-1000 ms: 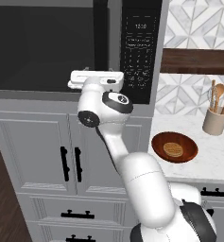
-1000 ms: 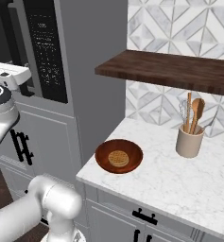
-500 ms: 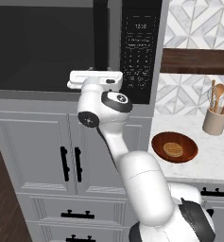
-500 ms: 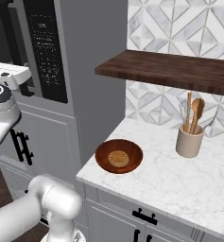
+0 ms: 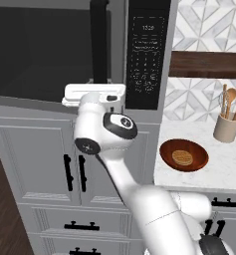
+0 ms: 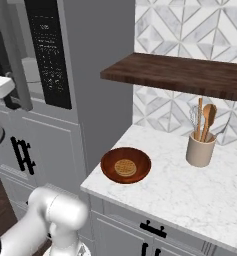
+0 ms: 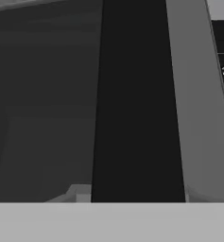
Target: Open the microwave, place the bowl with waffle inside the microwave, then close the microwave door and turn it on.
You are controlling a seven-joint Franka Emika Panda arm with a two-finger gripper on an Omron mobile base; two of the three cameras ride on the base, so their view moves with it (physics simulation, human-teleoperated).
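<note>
The gripper (image 5: 100,84) is at the black handle (image 5: 99,40) of the microwave door (image 5: 45,50); I cannot tell if it pinches it. It could slip off when pulling. The bowl (image 5: 183,154) with the waffle (image 5: 181,157) waits on the tabletop (image 5: 224,164).

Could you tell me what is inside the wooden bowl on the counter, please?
The bowl holds one round golden waffle, lying flat at its centre. Reddish-brown bowl floor shows all around the waffle. What lies beneath the waffle is covered.
</note>
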